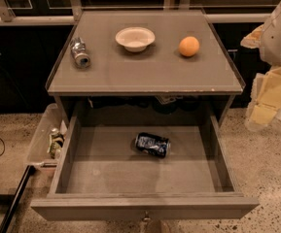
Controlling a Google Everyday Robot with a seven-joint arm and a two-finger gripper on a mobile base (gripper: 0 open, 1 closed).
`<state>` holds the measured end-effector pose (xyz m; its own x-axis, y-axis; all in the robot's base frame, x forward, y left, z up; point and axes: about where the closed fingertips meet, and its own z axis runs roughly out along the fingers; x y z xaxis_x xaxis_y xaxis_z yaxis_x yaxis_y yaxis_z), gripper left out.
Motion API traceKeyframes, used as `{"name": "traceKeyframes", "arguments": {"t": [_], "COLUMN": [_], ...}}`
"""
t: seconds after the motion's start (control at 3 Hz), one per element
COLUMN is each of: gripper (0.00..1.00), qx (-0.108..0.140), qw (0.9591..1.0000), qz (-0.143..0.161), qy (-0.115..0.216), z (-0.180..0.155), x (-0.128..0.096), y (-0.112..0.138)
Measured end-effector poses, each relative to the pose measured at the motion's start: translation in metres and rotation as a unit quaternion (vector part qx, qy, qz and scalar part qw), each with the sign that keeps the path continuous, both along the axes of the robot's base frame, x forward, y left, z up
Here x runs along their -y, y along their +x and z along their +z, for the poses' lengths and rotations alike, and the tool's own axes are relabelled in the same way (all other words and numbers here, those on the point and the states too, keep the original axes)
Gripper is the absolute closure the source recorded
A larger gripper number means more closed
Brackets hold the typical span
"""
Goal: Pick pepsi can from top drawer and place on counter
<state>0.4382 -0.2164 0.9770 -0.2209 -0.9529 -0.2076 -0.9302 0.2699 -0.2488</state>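
pepsi can (152, 144) on its side, mid-floor of open top drawer (106, 207) | hand (271, 93) at right edge beside the table (145, 72), well apart from can (above, to its right) | hand state: cannot tell

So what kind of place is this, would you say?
Probably an office or lab test area, not a home kitchen: a lone cabinet with a counter, its top drawer open holding a pepsi can, on speckled floor. The robot's hand hangs at the right edge.
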Motion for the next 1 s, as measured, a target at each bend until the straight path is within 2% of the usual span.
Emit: {"name": "traceKeyframes", "arguments": {"t": [0.33, 0.67, 1.0], "gripper": [0.0, 0.0, 0.0], "qx": [0.002, 0.002, 0.002], "qw": [1.0, 0.9998, 0.9995], "qz": [0.005, 0.019, 0.028], "qy": [-0.001, 0.007, 0.016], "z": [-0.008, -0.041, -0.093], "x": [-0.003, -0.006, -0.008], "y": [0.001, 0.001, 0.004]}}
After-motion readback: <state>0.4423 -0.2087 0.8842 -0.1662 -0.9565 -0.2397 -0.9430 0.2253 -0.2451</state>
